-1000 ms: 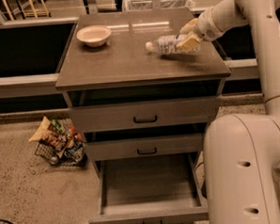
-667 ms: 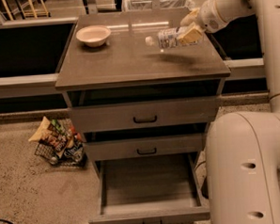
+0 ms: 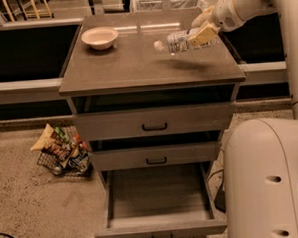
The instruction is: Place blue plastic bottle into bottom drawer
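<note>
Arm (image 3: 248,0) enters from upper right, forearm angled down toward the left. Gripper (image 3: 201,30) hangs above the right rear of the cabinet top (image 3: 136,66), fingers clamped on the blue plastic bottle (image 3: 182,40), held near horizontal and clear of the surface. White body shell (image 3: 265,185) at lower right.

tabletop (image 3: 136,66): grey cabinet top
bowl (image 3: 100,37): on it, back left
pincer (image 3: 205,34): over its right rear, clasping blue plastic bottle (image 3: 179,41)
</note>
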{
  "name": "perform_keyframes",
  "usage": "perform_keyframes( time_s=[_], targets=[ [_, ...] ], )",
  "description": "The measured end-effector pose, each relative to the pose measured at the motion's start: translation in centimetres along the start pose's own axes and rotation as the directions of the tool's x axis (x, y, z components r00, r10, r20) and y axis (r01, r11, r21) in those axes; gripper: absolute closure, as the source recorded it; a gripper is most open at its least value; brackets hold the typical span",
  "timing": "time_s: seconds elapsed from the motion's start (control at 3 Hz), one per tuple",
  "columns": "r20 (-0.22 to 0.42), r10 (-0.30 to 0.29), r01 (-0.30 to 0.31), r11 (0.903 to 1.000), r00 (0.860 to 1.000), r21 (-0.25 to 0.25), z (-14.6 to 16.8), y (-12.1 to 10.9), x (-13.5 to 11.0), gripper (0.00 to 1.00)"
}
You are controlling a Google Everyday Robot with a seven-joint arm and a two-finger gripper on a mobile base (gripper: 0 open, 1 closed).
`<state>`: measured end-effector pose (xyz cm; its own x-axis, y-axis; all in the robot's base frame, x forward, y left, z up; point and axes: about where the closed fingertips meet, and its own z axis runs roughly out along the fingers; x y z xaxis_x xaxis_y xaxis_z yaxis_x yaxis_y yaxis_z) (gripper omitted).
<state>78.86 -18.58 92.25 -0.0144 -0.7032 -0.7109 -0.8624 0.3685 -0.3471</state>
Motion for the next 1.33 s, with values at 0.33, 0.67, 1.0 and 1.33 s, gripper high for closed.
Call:
perform_keyframes(
  time_s=[0.33,0.67,1.0,1.33],
  targets=[
    [0.020,0.039,-0.038,0.9987,0.999,-0.033,0.8,0.8,1.2,1.00],
    [0.144,0.055,-0.043,0.9957,0.988,-0.082,-1.2,3.6,0.5,1.00],
    [0.254,0.028,-0.021,0.9993,0.967,-0.031,-6.4,5.6,-2.2,1.00],
    [0.331,0.042,-0.044,0.9990,0.943,0.000,-10.7,9.0,-3.8,1.00]
  ],
)
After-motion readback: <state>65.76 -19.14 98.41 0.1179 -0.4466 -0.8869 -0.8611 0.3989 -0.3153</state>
